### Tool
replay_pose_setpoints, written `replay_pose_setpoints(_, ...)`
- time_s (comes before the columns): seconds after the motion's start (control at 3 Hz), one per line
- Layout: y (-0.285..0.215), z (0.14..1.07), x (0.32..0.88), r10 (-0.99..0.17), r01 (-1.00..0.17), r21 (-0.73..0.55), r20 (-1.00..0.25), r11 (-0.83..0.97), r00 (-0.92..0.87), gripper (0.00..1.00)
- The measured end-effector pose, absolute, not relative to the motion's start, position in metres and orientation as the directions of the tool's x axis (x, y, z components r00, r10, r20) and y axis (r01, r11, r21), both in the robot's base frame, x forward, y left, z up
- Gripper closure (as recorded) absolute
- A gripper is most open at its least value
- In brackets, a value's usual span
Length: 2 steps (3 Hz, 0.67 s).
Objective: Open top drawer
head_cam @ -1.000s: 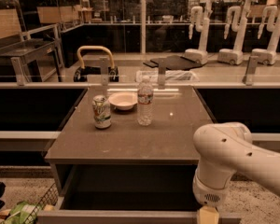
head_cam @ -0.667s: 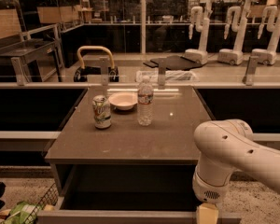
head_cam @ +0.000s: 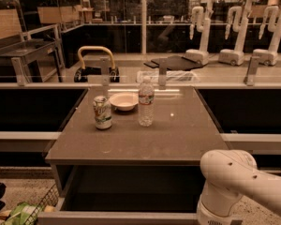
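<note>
Bench: a grey slab whose front edge runs left to right across the middle of the view.

Top drawer: it sits directly beneath the slab and projects forward past the bench's front edge, so its dark interior is exposed. Its plain front lies along the bottom of the view. The long axis is parallel to the front edge, spanning nearly from the front-left corner to the front-right corner. The front faces away from the bench, toward the viewer. No handle can be made out.

Arm: a white, rounded link below the front-right corner that descends to the drawer front.

Gripper: it is at the right part of the drawer front and largely cut off by the lower border. Whether it is spread or clamped cannot be told.

Water bottle: upright, near the centre of the slab toward the back edge. Can: upright, to the left of the bottle. Bowl: between the two and slightly behind them.

Step in hand, as judged: the drawer appears mostly open, so what remains is the end of the pull and the release. The pull should run straight out, square to the front edge. Because the gripper sits toward the right end of a wide, shallow drawer, any sideways component could rack it in its runners. A slow, level draw would also leave the upright bottle and can undisturbed.
</note>
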<state>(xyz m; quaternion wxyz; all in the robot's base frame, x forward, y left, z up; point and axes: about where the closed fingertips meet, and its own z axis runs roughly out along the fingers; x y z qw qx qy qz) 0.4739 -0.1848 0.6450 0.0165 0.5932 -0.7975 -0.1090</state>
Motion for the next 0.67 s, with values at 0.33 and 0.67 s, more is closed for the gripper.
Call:
replay_pose_setpoints(0.33, -0.1837, 0.6438, 0.4636, -0.948, -0.938, 0.206, -0.097, 0.279, -0.303, 0.46)
replay_pose_setpoints(0.67, -0.1832, 0.6487, 0.4617, -0.948, -0.938, 0.205, -0.094, 0.280, -0.304, 0.77)
